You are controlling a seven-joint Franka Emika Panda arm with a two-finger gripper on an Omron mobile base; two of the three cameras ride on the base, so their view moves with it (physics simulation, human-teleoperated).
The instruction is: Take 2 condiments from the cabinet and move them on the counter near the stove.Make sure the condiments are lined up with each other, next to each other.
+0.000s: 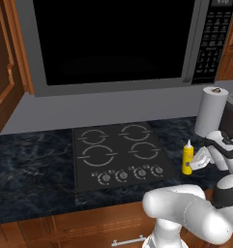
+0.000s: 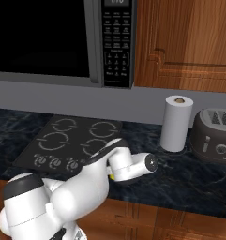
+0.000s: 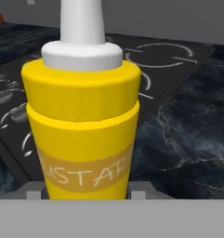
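One reddish-brown wooden wall cabinet (image 1: 3, 72) with a panelled door at the far left, then one big microwave (image 1: 118, 41) with a glossy black front, grey frame and a keypad on its right side. Below it, one flat black cooktop (image 1: 120, 155) with four grey ring burners and a row of four round knobs, set into the dark blue-black marbled stone counter (image 1: 31, 164) over brown wooden drawers. Just right of the cooktop, one yellow plastic squeeze bottle (image 1: 187, 157) with a white pointed nozzle, upright on the counter; in the hand view a tan label band with pale letters around its ribbed cylinder body (image 3: 81, 125). Two-finger gripper (image 1: 197, 160) of the white arm around the bottle's lower part, narrow, holding it from the right. Further right, one smooth white paper towel roll (image 2: 176, 123) standing upright, and one rounded dark grey toaster (image 2: 213, 135) with two top slots.
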